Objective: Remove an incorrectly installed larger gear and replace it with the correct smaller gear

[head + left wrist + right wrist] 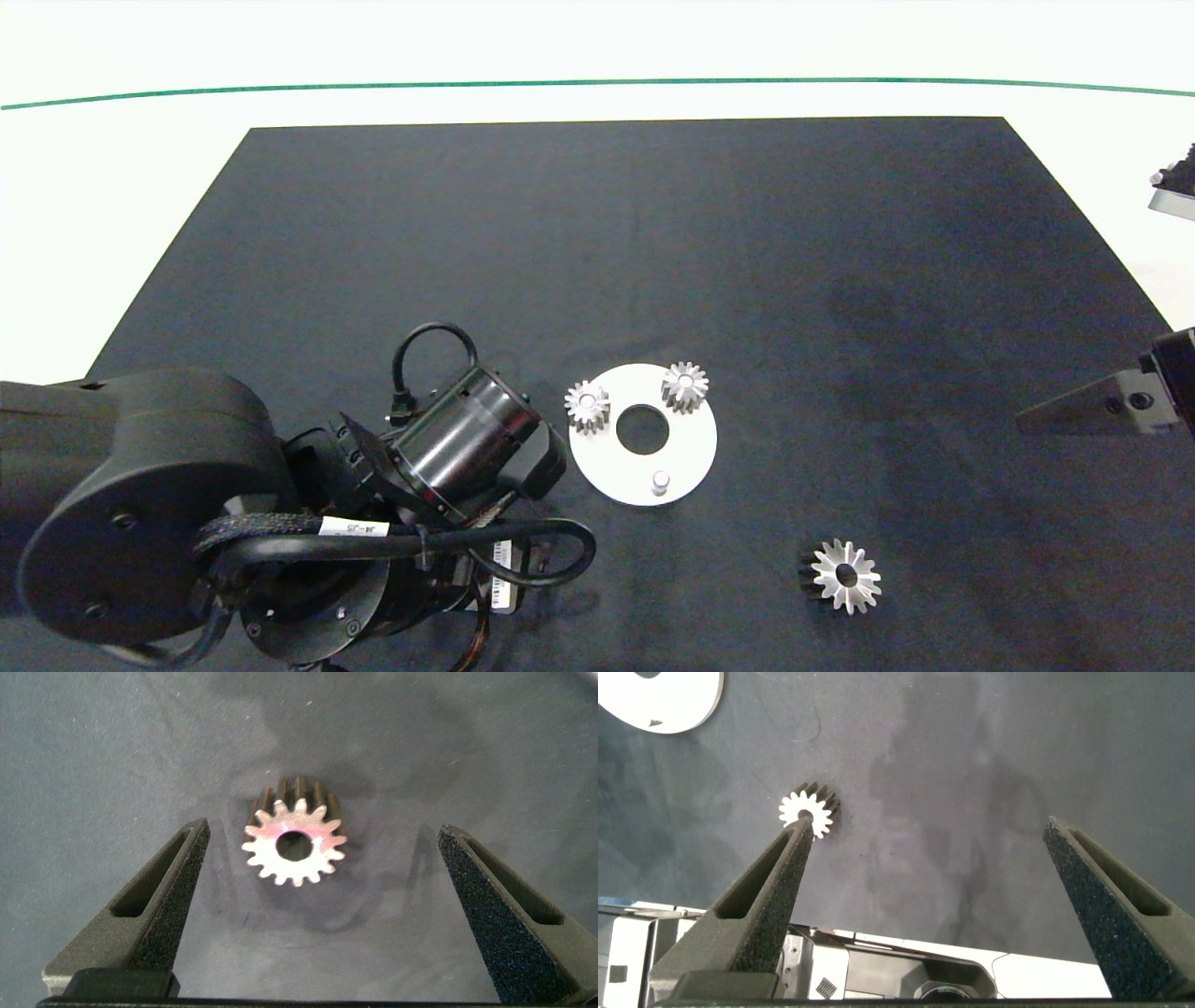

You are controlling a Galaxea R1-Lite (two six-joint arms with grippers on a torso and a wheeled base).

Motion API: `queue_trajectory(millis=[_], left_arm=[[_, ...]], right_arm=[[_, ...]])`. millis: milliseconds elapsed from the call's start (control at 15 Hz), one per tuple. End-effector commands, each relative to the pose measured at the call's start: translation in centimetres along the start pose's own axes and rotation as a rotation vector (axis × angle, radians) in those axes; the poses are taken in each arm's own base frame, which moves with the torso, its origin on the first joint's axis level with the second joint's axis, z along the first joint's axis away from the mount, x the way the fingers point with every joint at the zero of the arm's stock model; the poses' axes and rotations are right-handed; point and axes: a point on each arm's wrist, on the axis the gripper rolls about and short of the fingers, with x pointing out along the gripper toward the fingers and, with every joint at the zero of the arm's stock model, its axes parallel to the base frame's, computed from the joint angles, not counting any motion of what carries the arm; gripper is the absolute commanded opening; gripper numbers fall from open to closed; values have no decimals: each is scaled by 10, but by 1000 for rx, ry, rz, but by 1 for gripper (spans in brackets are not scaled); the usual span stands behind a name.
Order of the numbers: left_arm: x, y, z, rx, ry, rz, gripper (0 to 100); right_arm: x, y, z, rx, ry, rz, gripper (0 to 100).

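Note:
The smaller gear [294, 845] lies on the dark mat, midway between the fingers of my open left gripper [325, 833], which touch nothing. In the head view the left arm [448, 448] hides this gear and the gripper. The larger gear [845, 576] rests on the mat, off the white round plate [695, 448], near the front right. It shows in the right wrist view too, as the larger gear [808, 812]. My right gripper [929, 829] stands open and empty at the mat's right edge, far from the gear.
On the white plate, two small gears [587, 406] [684, 385] sit on pegs, and a third peg [660, 482] stands bare beside the centre hole. The plate's edge [663, 700] shows in the right wrist view. White table surrounds the mat.

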Motion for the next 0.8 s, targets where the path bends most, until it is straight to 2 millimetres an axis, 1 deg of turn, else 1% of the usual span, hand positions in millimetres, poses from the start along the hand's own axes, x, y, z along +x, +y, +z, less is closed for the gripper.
queue_trajectory(millis=[67, 533, 667, 800], left_arm=[[1, 0, -1, 0, 4, 7, 100], [12, 1, -4, 11, 33, 38, 100], [12, 3, -2, 5, 31, 41, 98], [12, 2, -2, 3, 30, 40, 93]], right_arm=[[-1, 0, -1, 0, 4, -1, 100], [1, 0, -2, 0, -15, 1, 100], [2, 0, -2, -2, -14, 3, 100], [6, 1, -3, -10, -27, 5, 100]])
